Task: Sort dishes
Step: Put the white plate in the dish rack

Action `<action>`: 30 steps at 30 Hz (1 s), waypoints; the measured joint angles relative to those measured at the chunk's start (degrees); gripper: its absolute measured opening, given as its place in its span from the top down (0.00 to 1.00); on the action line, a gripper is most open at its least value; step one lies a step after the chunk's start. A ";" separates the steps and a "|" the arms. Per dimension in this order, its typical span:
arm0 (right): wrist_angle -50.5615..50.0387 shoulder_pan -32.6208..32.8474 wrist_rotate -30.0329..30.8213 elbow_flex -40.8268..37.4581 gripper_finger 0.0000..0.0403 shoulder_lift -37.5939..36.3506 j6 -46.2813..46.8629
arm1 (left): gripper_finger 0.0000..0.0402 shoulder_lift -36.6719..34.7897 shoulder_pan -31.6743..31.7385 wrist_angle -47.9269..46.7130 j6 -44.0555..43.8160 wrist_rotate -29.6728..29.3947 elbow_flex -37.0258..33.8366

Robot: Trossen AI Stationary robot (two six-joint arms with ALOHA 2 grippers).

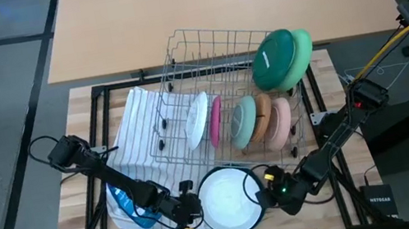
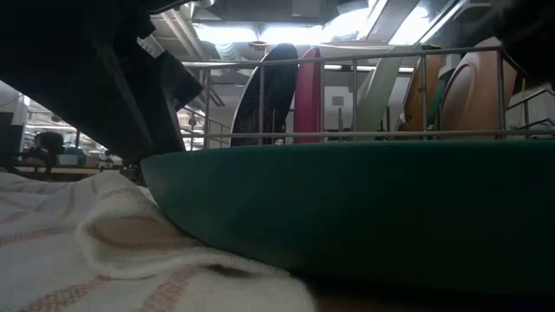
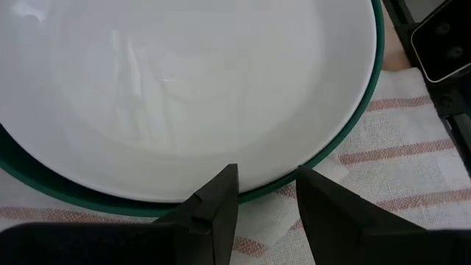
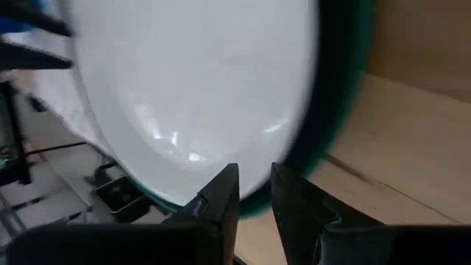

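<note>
High view: a white dish nested in a dark green bowl sits partly on the striped towel and partly on the bare wood, just in front of the wire rack. My left gripper is at the bowl's left rim, my right gripper at its right rim. The rack holds a white plate, a magenta plate, then sage, tan and peach dishes standing on edge; a dark green bowl nested on a light green one leans at the rack's far right corner. A blue bottle lies on the towel left of the bowl. A black box beyond the bench's right corner reads "NETGEAR".

Low view: the bowl's green wall fills the frame, resting partly on the towel, rack dishes upright behind it. No writing.

Left wrist view: my fingers stand spread, just off the rim, gripping nothing. The white dish looks like light, stiff plastic with a glossy, slick inside; I judge the thin rim the only place to hold.

Right wrist view: my fingers stand narrowly apart at the opposite rim; I cannot tell whether they pinch it. One finger over the lip and one under should hold; a shallow bite could slip. No labels on the bowl.
</note>
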 joint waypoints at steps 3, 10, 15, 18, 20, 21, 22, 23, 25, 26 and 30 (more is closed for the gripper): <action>-2.79 0.00 -2.35 0.00 0.79 0.00 3.75 | 0.68 0.00 0.00 0.00 -0.01 -0.01 0.00; -3.61 0.00 -1.92 0.00 0.79 0.00 5.59 | 0.68 0.00 -0.07 -0.07 -0.11 -1.08 0.00; -2.49 0.00 0.60 0.00 0.79 0.00 5.68 | 0.68 0.00 -0.04 -0.11 -0.11 -1.38 0.00; -2.79 -0.50 0.09 0.00 0.79 0.00 5.83 | 0.68 0.00 -0.04 -0.11 -0.13 -1.46 0.00; -3.40 -0.48 0.21 0.00 0.79 0.00 5.87 | 0.68 0.00 -0.04 -0.11 -0.13 -1.49 0.00; -3.60 -0.49 0.47 0.00 0.79 0.01 5.96 | 0.68 0.00 -0.04 -0.11 -0.13 -1.49 0.00; -3.65 -0.61 0.72 0.00 0.79 0.02 6.03 | 0.68 0.00 -0.04 -0.11 -0.13 -1.52 0.00; -3.67 -0.79 0.58 0.02 0.79 0.17 6.38 | 0.68 0.00 -0.04 -0.10 -0.13 -1.53 0.00; -3.75 -1.05 0.59 0.02 0.79 0.99 6.84 | 0.68 0.00 -0.04 -0.09 -0.13 -1.53 0.00; -3.70 -1.29 0.23 0.02 0.79 1.65 6.91 | 0.68 0.00 -0.04 -0.09 -0.13 -1.53 0.00; -1.62 -2.40 -2.19 0.20 0.79 4.22 6.93 | 0.68 0.00 -0.02 -0.09 -0.15 -1.57 0.00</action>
